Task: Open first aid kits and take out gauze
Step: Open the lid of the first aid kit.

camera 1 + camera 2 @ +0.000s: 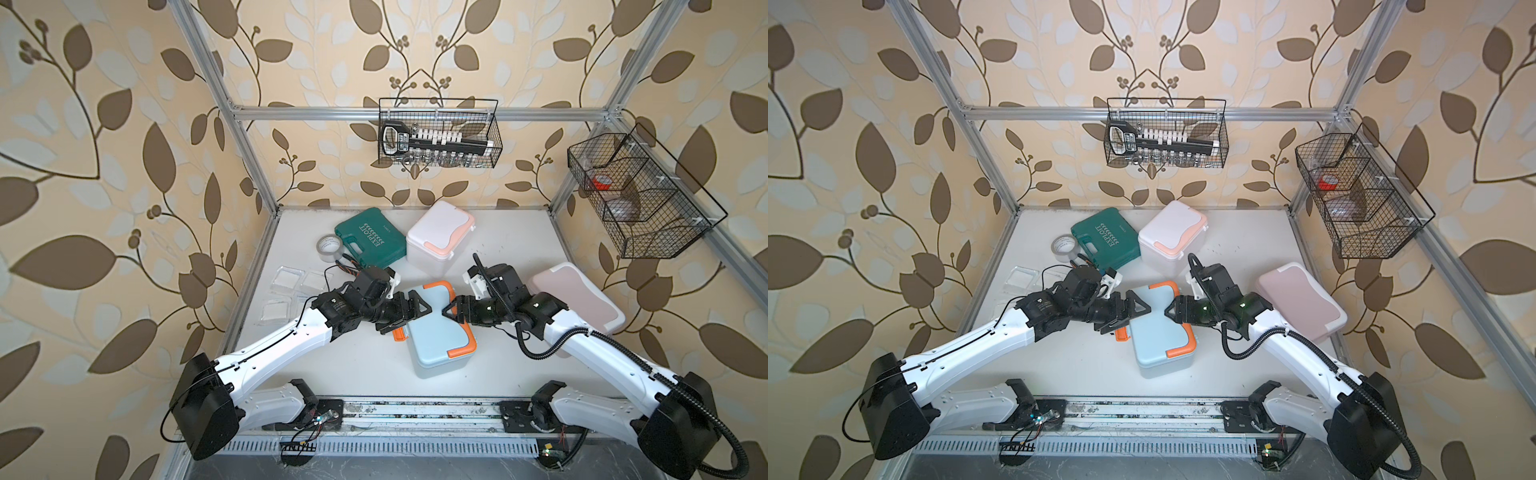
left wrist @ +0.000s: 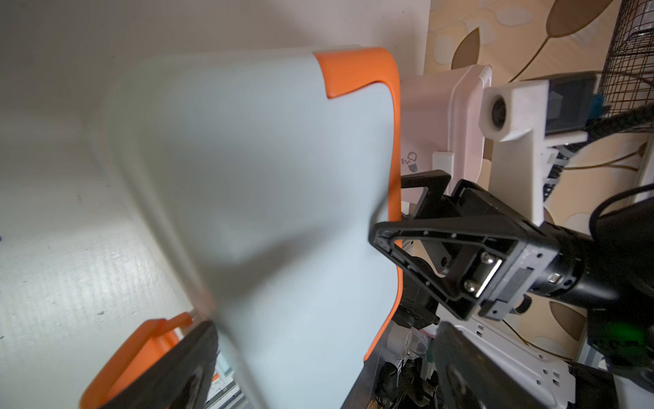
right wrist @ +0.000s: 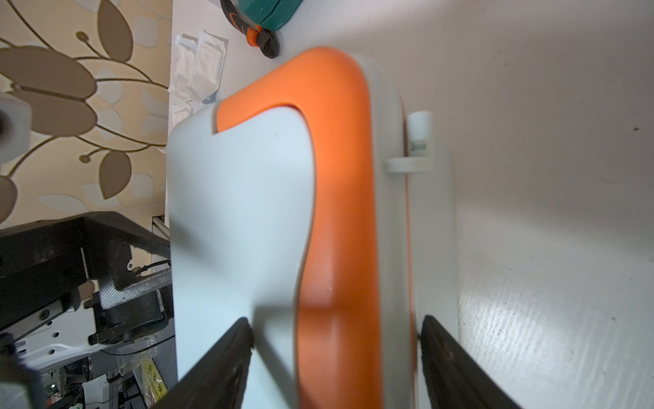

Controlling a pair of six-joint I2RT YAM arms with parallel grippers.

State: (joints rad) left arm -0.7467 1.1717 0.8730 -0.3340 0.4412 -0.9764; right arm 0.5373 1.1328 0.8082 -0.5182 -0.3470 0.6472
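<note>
While blue kit (image 1: pixel 436 332) lies closed, tape (image 1: pixel 332 256), green case (image 1: pixel 370 241) behind.

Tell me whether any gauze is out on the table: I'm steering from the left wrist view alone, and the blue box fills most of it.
Observer: Yes. Several clear gauze packets lie flat on the table, along its left edge.
Operator: Is the white box open?
Observer: No. It stands at the back with its lid down.
Operator: How does the right gripper sit on the blue box?
Observer: In the right wrist view, one finger lies over the lid and the other outside the side wall. I cannot tell whether they press.
</note>
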